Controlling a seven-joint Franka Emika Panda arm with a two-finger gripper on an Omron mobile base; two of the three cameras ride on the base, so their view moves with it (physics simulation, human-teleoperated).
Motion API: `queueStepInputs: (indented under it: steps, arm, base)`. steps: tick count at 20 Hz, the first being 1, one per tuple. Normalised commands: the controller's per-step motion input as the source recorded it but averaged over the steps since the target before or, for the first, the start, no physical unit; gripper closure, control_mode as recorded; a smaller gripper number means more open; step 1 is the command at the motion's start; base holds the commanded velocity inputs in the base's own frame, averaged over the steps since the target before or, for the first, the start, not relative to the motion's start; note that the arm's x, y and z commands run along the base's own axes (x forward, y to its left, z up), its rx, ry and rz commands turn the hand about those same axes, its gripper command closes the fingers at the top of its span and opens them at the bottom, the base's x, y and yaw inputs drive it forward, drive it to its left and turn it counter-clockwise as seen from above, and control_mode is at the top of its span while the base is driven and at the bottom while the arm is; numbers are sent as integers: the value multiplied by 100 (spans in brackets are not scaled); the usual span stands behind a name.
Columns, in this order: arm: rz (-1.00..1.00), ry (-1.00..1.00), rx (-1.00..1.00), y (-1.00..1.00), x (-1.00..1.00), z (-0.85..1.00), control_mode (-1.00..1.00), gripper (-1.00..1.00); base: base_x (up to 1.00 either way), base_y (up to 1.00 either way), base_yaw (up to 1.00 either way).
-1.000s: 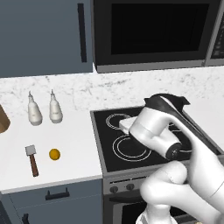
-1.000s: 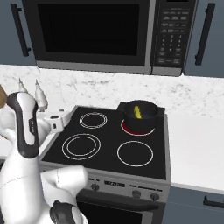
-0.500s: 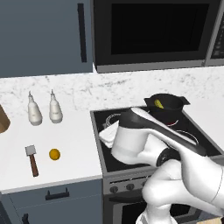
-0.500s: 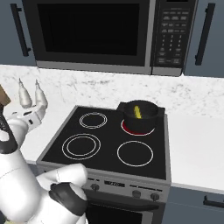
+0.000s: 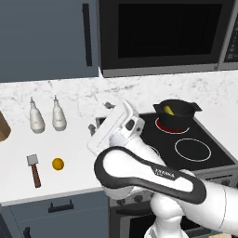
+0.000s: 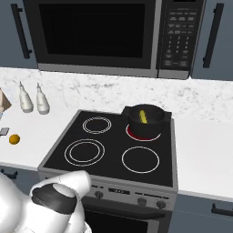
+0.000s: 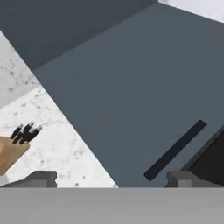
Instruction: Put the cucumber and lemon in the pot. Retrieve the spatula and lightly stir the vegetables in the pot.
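Even, diffuse rendered light fills all 3 views, with no visible source. The white counter reads bright, without glare. Shadows are faint. Edges look slightly soft and low-resolution, without lens distortion.

cucumber in pot, lemon beside spatula
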Motion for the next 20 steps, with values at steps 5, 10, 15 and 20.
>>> queueStepInputs:
  steps: [5, 10, 15, 20]
  arm:
    - [0, -63, -77, 51, -21, 73, -100, -100]
    - [0, -19, -82, 33, 0, 91, -100, -100]
    - [-8, 31, -73, 16, -4, 47, -100, -100]
    - [-19, 56, -67, 2, -3, -35, -100, -100]
  base:
    - [0, 0, 0]
    - [0, 0, 0]
    - [0, 0, 0]
    - [0, 0, 0]
